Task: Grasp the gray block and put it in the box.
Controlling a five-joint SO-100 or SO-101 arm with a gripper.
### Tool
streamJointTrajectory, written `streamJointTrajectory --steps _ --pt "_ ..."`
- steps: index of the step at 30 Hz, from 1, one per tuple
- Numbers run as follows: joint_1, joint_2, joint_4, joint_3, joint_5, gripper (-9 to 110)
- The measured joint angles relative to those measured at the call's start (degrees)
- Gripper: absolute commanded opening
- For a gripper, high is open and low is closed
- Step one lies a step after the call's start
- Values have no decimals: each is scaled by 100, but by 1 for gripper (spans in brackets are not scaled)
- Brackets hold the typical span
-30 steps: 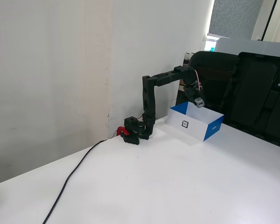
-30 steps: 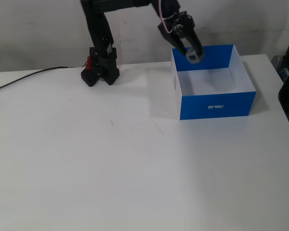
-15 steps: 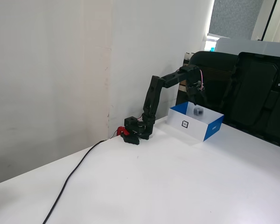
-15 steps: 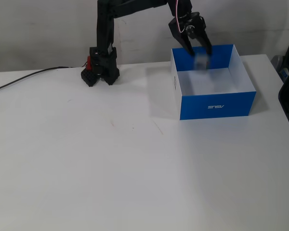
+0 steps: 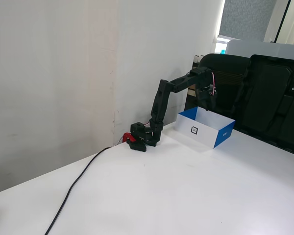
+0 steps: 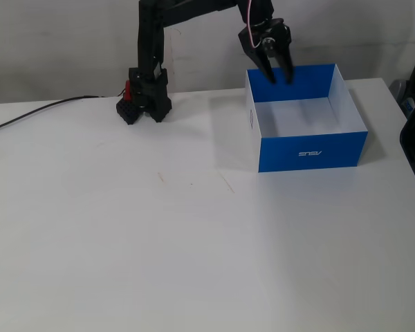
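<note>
Above box rim — gripper agape.

Supporting surface: a plain white counter, seen in both fixed views, butting against a pale wall at its far edge.

Items resting directly on it:

1. The box, near the far right corner in a fixed view. Outside faces blue, one bearing white lettering; the side toward the arm is white. Interior white except for the blue far wall. In a fixed view the white side shows a small square mark.

2. The arm's black base, with a red part on its left, near the wall and well apart from the box.

3. A black cable, running from the base across the counter to the near edge.
</note>
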State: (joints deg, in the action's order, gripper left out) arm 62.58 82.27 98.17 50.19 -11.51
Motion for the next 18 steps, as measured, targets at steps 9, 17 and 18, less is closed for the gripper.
streamJointTrajectory --steps 9,17,18 --pt "-729 237 422 -53 0 0" --pt "-2241 1538 686 817 0 0" --pt "-2435 1775 686 1072 0 0"
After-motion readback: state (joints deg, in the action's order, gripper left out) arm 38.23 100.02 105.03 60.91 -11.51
